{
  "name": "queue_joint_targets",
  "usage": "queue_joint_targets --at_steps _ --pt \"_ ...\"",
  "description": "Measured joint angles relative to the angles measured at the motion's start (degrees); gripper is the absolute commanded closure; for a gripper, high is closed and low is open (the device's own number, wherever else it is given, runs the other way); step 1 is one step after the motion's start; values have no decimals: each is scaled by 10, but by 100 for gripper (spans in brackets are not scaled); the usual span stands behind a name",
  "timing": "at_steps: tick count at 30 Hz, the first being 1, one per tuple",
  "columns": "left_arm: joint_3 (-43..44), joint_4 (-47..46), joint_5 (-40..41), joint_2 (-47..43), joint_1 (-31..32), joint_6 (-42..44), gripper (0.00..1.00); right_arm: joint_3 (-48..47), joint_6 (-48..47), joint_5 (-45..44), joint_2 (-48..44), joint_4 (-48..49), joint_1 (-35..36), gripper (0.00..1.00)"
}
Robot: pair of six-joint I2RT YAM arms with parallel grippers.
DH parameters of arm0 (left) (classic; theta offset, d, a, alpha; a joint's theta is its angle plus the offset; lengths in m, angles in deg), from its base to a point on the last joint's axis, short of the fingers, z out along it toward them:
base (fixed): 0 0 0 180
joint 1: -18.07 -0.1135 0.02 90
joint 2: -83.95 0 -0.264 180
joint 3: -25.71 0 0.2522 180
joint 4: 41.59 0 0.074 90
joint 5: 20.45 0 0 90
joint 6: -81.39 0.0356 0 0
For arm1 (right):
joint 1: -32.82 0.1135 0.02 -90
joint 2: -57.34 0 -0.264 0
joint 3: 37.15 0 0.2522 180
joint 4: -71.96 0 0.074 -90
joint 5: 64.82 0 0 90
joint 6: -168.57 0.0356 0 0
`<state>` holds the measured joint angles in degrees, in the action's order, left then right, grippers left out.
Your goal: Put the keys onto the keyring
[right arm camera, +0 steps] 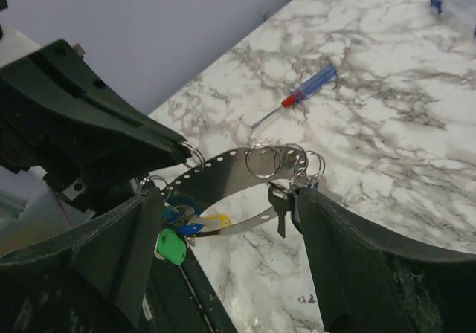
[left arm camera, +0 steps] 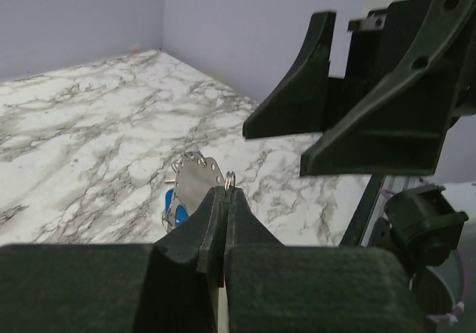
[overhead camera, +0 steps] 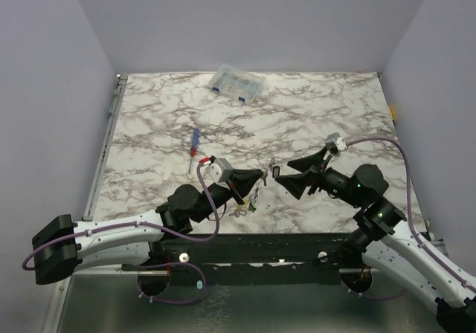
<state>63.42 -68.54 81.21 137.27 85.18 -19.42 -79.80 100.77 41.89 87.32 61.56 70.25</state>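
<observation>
The keyring (right arm camera: pixel 223 171) is a thin grey metal hoop with punched holes, held up above the marble table (overhead camera: pixel 320 117). Several small split rings hang on it. My left gripper (left arm camera: pixel 225 193) is shut on one split ring (left arm camera: pixel 230 177) at the hoop's rim. Keys with green (right arm camera: pixel 171 247), blue (right arm camera: pixel 182 227) and yellow (right arm camera: pixel 218 220) tags dangle in a bunch at the hoop's left end. A bare metal key (right arm camera: pixel 280 208) hangs at the other end, clear of my right gripper. My right gripper (right arm camera: pixel 223 199) is open, with both fingers still short of the hoop. From above, both grippers meet near the keyring (overhead camera: pixel 262 183).
A red-and-blue screwdriver (overhead camera: pixel 193 146) lies on the table left of centre. A clear plastic compartment box (overhead camera: pixel 236 84) sits at the far edge. Grey walls enclose the table on three sides. The black base rail (overhead camera: pixel 253 247) runs along the near edge.
</observation>
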Motion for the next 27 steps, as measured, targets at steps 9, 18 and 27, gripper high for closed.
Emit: queue_joint_targets --at_steps 9,18,27 --pt "-25 -112 27 38 0 -37 100 0 22 127 63 62 0 25" --pt "-29 -205 16 55 0 -48 100 5 -6 166 26 107 0 32" --pt "-29 -283 2 97 0 -65 100 -6 -43 154 46 98 0 29"
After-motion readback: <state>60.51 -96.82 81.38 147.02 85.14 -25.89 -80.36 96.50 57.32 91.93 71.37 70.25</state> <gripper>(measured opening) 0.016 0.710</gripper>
